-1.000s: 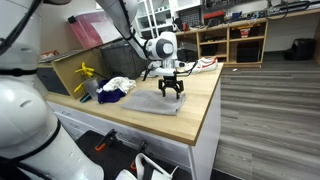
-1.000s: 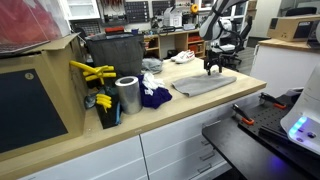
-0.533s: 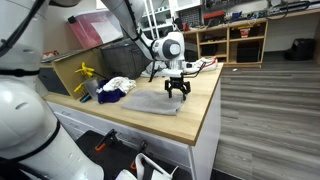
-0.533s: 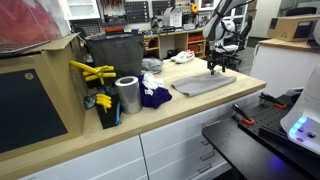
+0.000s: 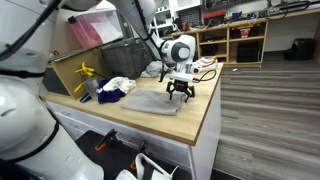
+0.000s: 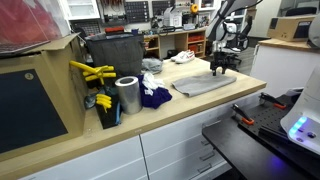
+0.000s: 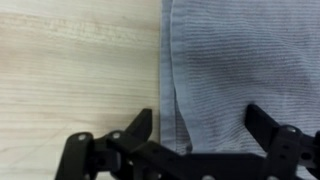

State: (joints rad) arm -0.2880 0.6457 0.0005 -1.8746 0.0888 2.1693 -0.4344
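**Step in hand: approach to the cloth edge**

The grey cloth [image 5: 153, 103] lay flat and folded on the wooden countertop [image 5: 205, 112]. All positions below are given relative to that cloth.

The gripper [image 5: 180, 94] hung directly above the cloth, at the end farthest from the silver cylinder [image 6: 127, 96]. Its jaws stood spread as wide as they go and had hold of nothing. In the wrist view the gripper [image 7: 200, 116] straddled the cloth's side edge. One finger was over the seam where the fabric [image 7: 240, 50] met bare wood [image 7: 70, 60], and the other was well inside the fabric.

Recommended practice, as a judgement:
- Keep the jaws fully spread until both fingertips are level with the fabric.
- Descend vertically, because sideways drift would push the edge and wrinkle the fold.
- Place one fingertip just outside the edge, on wood, so the closing stroke gathers every layer.
- Close slowly, since a thin cloth may slip out if only the top layer is caught.
- Avoid pressing hard into the countertop.

**Inventory, counted**
- Grey cloths: two, one [image 6: 203, 84] folded flat and one crumpled by the dark bin
- Gripper: one [image 6: 221, 70], with two fingers
- Silver cylinder: one, well apart from the cloth
- Dark blue crumpled fabric [image 6: 155, 97]: one, between the cloth and the cylinder
- Dark bin [image 6: 115, 52]: one, beyond the blue fabric
- Yellow-handled tools [image 6: 92, 72]: several, past the cylinder; the exact number could not be told
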